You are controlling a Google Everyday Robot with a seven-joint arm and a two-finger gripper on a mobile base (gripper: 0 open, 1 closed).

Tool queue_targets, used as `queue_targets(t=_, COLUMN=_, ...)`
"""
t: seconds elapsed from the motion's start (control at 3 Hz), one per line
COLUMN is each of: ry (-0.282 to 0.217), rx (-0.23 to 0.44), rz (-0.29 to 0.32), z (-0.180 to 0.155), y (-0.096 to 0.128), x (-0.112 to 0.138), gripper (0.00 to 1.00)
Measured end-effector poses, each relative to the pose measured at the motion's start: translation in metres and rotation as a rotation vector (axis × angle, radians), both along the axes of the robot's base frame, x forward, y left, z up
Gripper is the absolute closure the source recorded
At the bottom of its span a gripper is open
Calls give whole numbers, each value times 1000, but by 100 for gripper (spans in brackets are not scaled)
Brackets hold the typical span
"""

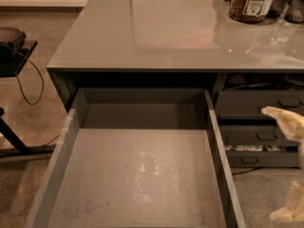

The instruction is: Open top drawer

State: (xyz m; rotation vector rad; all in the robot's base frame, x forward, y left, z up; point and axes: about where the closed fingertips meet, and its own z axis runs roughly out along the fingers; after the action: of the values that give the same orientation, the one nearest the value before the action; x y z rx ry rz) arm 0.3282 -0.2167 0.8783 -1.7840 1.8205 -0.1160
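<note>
With the wide dark grey top drawer [137, 175] standing fully out, the pale two-fingered hand [274, 165] hung beside it, spread wide, holding nothing.

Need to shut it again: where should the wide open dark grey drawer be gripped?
Likely the wide dark grey drawer's thin upright right side wall, straddled from above; its handle is out of view. The two-finger gripper hangs open right of it.

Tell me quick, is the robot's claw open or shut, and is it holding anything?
Gripper: open, holding nothing, at the right edge of the view, beside the pulled-out top drawer.
</note>
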Motion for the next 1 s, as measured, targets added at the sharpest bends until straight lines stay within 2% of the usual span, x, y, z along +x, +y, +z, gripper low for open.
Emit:
queue_targets(t=0.33, ry=-149, rx=29, rz=-122, z=38, y=-44, x=-47, gripper=0)
queue_targets(t=0.67, ry=-278, rx=53, rz=-213, z=67, y=-78, x=-96, gripper=0)
queue_targets(t=1.0, ry=-314, rx=53, rz=-194, z=75, y=-78, x=-95, gripper=0)
